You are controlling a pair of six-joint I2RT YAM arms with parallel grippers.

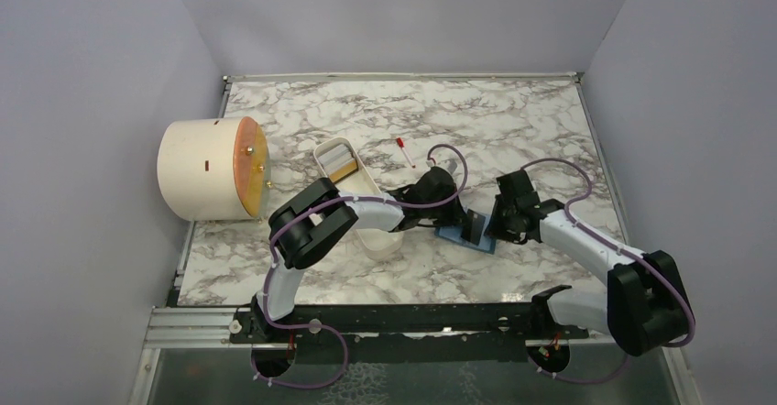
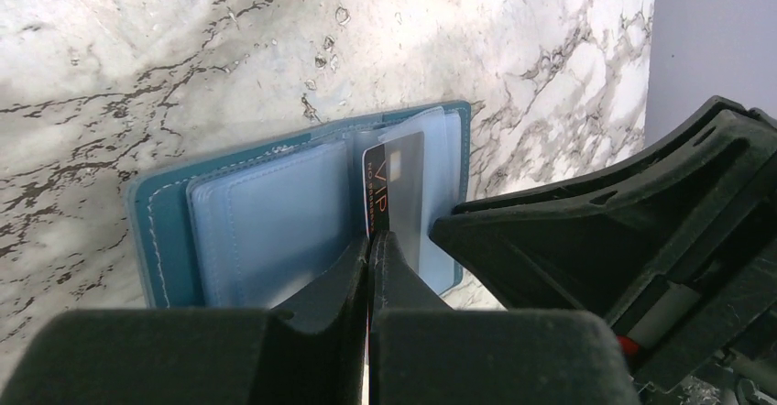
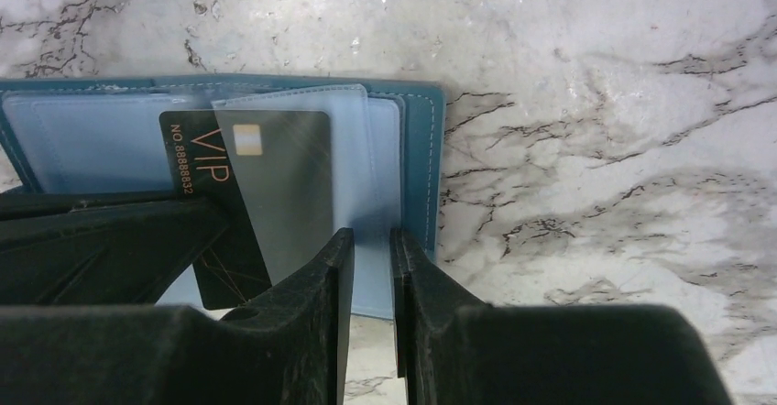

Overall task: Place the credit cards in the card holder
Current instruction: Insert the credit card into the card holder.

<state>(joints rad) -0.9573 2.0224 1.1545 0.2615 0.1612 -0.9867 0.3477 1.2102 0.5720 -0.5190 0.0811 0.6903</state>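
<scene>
The teal-blue two-panel card holder (image 3: 419,139) lies open and flat on the marble tabletop (image 1: 495,121), between the two arms. The left gripper (image 2: 369,257) has its jaws clenched on the edge of the dark grey VIP credit card (image 3: 188,162), which sits partly under a clear plastic sleeve (image 3: 353,148) of the holder. The right gripper (image 3: 366,254) is at the sleeve's near edge with its jaws slightly apart; I cannot tell if they pinch it. A yellow-orange card (image 1: 344,170) lies in the long white oval tray (image 1: 368,174).
</scene>
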